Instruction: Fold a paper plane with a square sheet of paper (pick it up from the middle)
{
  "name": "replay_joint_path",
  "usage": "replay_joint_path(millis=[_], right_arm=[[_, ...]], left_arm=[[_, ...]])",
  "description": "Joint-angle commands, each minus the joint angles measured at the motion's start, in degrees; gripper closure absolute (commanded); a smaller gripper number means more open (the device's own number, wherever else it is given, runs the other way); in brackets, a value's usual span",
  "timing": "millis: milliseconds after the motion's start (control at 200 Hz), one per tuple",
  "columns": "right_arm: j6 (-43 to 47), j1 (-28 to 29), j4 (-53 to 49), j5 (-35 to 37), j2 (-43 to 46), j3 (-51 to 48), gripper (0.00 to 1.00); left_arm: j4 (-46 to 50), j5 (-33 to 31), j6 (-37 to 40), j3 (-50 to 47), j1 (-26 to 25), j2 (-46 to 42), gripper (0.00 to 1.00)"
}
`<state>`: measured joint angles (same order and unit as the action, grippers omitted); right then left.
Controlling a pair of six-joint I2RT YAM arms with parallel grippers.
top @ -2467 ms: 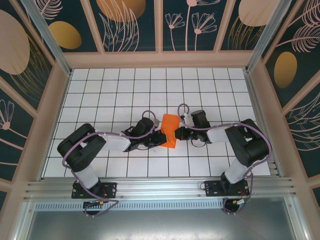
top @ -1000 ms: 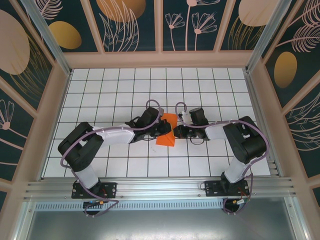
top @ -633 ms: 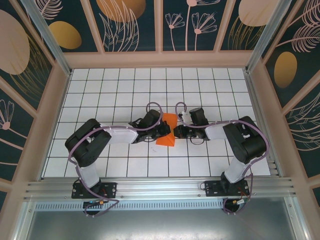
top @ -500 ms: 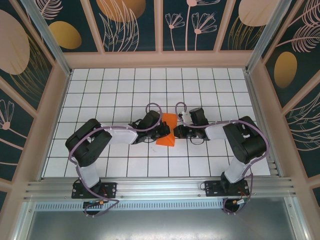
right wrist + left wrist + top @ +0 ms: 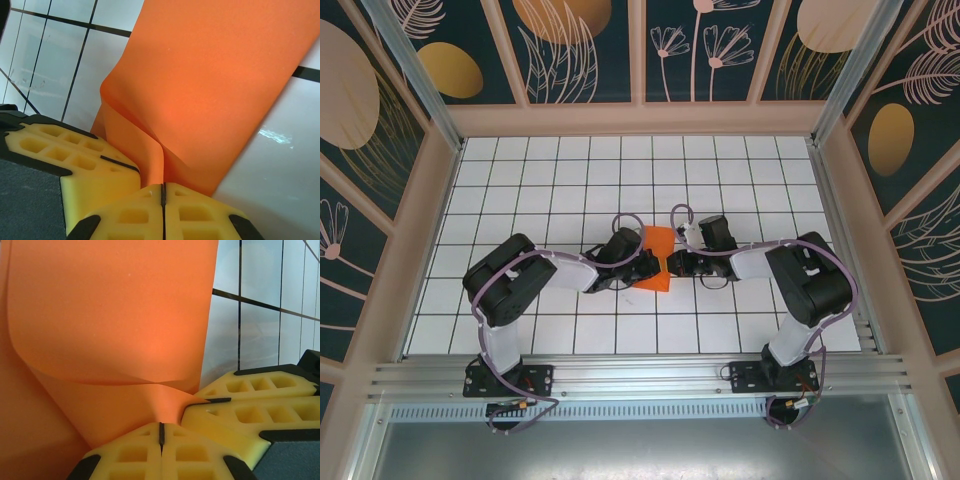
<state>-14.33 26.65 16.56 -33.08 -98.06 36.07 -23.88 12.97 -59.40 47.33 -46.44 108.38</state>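
Paper (image 5: 657, 250) — clamped: left gripper (image 5: 161, 432), right gripper (image 5: 163, 193)

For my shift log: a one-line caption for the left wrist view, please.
Left hand shut on the creased orange paper, white grid table behind.

We can read no words, labels, brands, numbers or signs: the orange paper (image 5: 658, 250), white tiled table (image 5: 620, 180) and patterned walls (image 5: 580, 50) carry none.
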Motion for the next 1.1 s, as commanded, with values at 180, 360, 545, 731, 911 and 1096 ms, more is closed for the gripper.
replay_joint_path(millis=[180, 360, 545, 731, 911, 1096], right_arm=[[-0.19, 0.3, 0.06, 2.65, -2.35, 0.1, 0.91], [-0.24, 0.24, 0.14, 2.86, -2.4, -0.04, 0.91], [-0.29, 0.28, 0.23, 2.8, -2.57, -0.04, 0.91], [-0.36, 0.33, 0.4, 2.76, -2.84, -0.04, 0.91], [-0.36, 0.44, 0.14, 2.93, -3.1, 0.13, 0.91], [-0.31, 0.59, -0.03, 2.8, -3.22, 0.57, 0.91]], left_arm=[[2.03, -0.37, 0.01, -0.69, -0.09, -5.18, 0.9], [-0.6, 0.84, -2.37, -3.35, -0.19, -6.56, 0.93], [-4.01, 2.82, -4.3, -4.75, -0.49, -4.87, 0.93], [-4.8, 4.34, -4.93, -4.27, -1.06, -1.15, 0.93], [-2.25, 2.46, -4.74, -5.41, -1.35, -0.86, 0.93], [-1.69, 2.88, -3.49, -4.46, -1.35, -2.7, 0.92]])
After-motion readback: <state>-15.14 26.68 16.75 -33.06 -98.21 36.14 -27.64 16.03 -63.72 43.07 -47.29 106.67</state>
